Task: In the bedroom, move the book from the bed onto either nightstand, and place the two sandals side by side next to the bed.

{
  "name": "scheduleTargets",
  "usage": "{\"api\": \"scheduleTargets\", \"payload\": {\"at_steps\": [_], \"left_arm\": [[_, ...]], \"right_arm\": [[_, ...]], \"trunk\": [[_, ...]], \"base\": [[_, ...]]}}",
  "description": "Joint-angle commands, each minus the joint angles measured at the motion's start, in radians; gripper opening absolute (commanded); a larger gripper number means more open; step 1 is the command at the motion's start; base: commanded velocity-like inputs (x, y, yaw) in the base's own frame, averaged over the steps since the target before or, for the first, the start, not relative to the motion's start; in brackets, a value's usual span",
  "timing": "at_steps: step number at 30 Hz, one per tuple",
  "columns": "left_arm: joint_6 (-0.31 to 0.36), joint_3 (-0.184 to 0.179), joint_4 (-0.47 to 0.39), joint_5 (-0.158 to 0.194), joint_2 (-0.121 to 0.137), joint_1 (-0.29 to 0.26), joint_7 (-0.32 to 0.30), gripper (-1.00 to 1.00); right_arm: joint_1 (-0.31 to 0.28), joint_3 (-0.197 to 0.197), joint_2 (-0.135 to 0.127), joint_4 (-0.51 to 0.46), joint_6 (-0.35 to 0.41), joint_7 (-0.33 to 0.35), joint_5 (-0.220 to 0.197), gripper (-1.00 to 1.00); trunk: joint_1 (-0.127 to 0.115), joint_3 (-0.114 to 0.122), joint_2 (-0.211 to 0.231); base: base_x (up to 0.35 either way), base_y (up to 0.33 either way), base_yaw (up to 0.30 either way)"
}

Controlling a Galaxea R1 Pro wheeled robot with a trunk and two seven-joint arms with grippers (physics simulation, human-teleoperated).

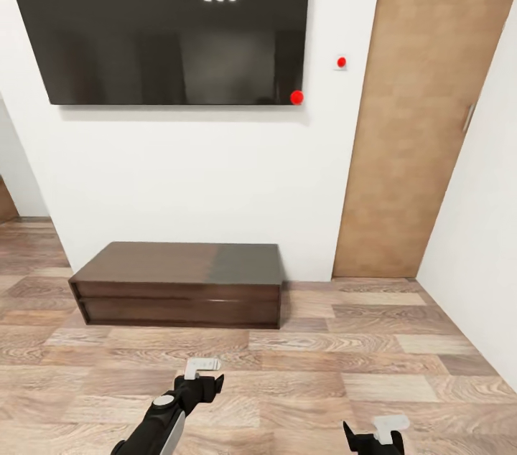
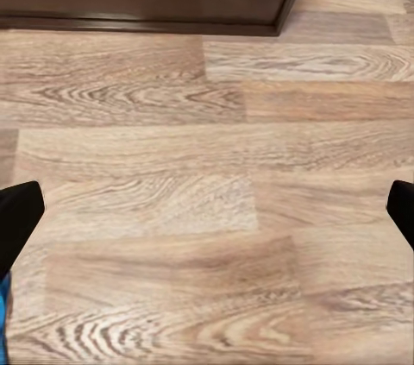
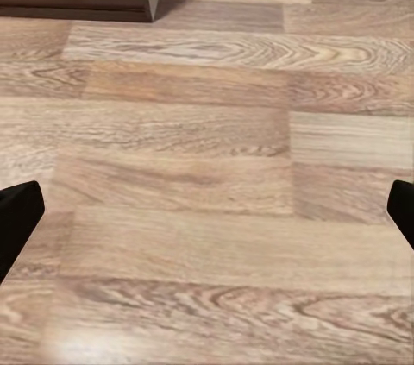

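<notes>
The head view faces a white wall carrying a large black glossy wall-mounted screen [image 1: 172, 21] with a small red dot at its lower right corner. Below the screen, a long low dark brown wooden cabinet [image 1: 179, 283] stands on the brown wood-plank floor [image 1: 323, 362]; its long axis runs parallel to the wall, and its flat top reflects light on the right portion. To the right of the screen, a small white wall switch with a red dot [image 1: 341, 62] is mounted beside a tall light brown wood-grain door [image 1: 424, 118] with a slim vertical handle. Both arms are held low and forward over the floor. The left gripper [image 2: 207, 210] has its two black fingertips at opposite edges of the left wrist view, jaws spread wide with nothing between them, and the cabinet base lies ahead of it. The right gripper [image 3: 207, 210] is likewise spread wide and holds nothing, with the cabinet corner ahead. This part of the bedroom is where the robot stands.
</notes>
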Motion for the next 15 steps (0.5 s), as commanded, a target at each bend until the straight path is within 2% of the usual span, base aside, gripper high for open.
{"api": "scheduleTargets", "payload": {"at_steps": [1, 11, 15], "left_arm": [[0.006, 0.001, -0.001, -0.001, 0.000, 0.000, -0.003, 1.00], [0.006, 0.001, -0.001, -0.001, 0.001, 0.000, -0.002, 1.00], [0.005, -0.001, -0.001, -0.004, 0.001, 0.000, -0.001, 1.00]], "right_arm": [[0.000, 0.005, -0.001, 0.001, -0.003, 0.002, -0.010, 1.00], [0.000, 0.006, -0.001, 0.001, -0.004, 0.002, -0.010, 1.00], [0.000, 0.007, 0.000, 0.001, -0.003, 0.002, -0.007, 1.00]], "trunk": [[0.000, -0.001, 0.000], [0.000, -0.001, 0.000], [0.000, -0.001, 0.000]], "base": [[0.000, -0.153, 0.255], [0.002, -0.259, 0.255], [0.107, -0.280, 0.255]]}}
